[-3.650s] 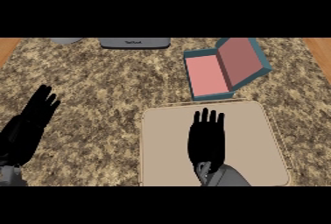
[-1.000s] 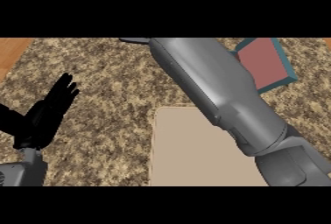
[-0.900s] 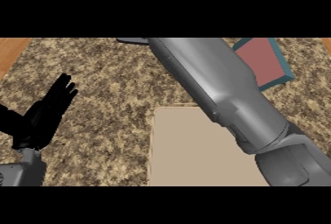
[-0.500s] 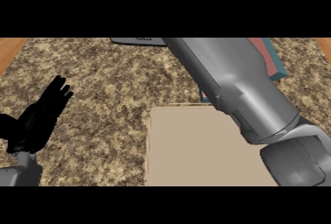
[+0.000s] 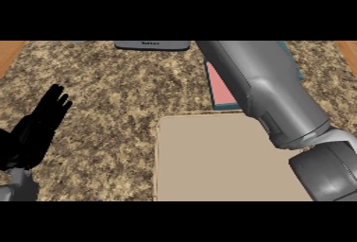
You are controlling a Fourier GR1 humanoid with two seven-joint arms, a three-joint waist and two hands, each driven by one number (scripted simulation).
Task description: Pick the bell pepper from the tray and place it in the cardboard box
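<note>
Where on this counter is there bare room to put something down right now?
Bare granite counter lies between the resting left hand and the beige tray, up to the dark grey item at the far edge. The tray's surface shows bare. It's crowded at right, where the right forearm covers the pink-lined box.

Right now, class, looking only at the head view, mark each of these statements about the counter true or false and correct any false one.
1. The tray shows no bell pepper on its visible surface. True.
2. The left hand is curled round a cup. False: it rests open, fingers up, at the view's left, holding nothing.
3. The right forearm reaches across the box and hides most of it. True.
4. The right hand shows plainly, open above the tray. False: it is out of view past the top edge.
5. The box's visible inside is green. False: it is pink with a teal rim.
</note>
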